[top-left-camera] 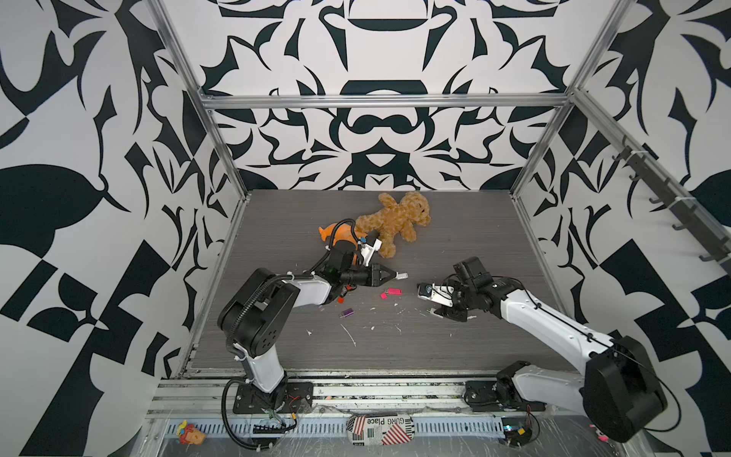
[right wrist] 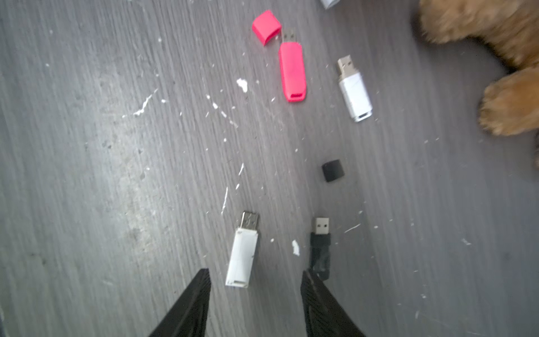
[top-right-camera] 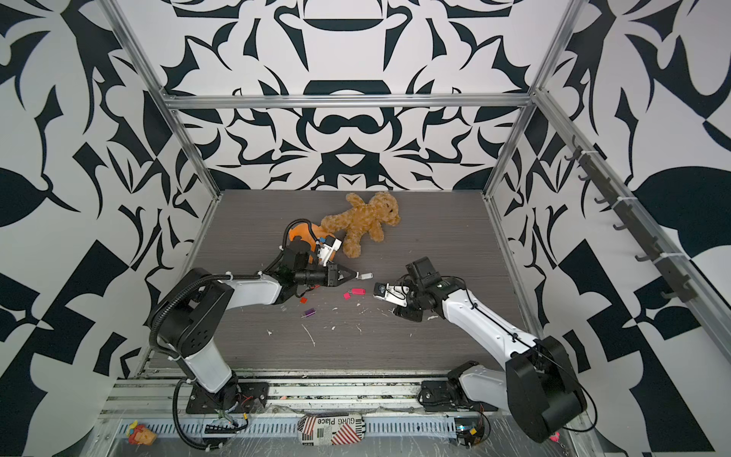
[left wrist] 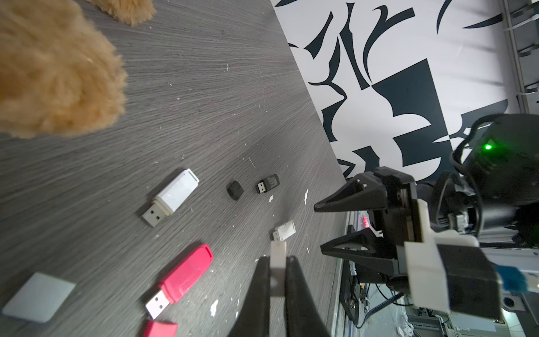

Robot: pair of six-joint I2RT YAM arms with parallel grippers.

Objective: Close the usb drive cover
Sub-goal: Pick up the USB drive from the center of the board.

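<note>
My left gripper (left wrist: pixel 277 261) is shut on a small white cover (left wrist: pixel 277 252), held just above the table in both top views (top-left-camera: pixel 402 275). In the left wrist view the cover's open end points at a small white usb drive (left wrist: pixel 283 231) lying uncapped on the table. The right wrist view has the same drive (right wrist: pixel 243 256) flat on the table, just ahead of my right gripper (right wrist: pixel 255 274). That gripper is open, with nothing between its fingers. From the left wrist view, the right gripper (left wrist: pixel 318 227) faces the drive from the opposite side.
Other uncapped drives lie nearby: a black one (right wrist: pixel 320 248) with its cap (right wrist: pixel 332 170), a pink one (right wrist: pixel 291 71) with its cap (right wrist: pixel 266 26), a larger white one (right wrist: pixel 354 93). A purple drive (top-left-camera: pixel 347 313) is nearer the front. A brown teddy bear (top-left-camera: pixel 395 221) and an orange toy (top-left-camera: pixel 336 233) sit behind.
</note>
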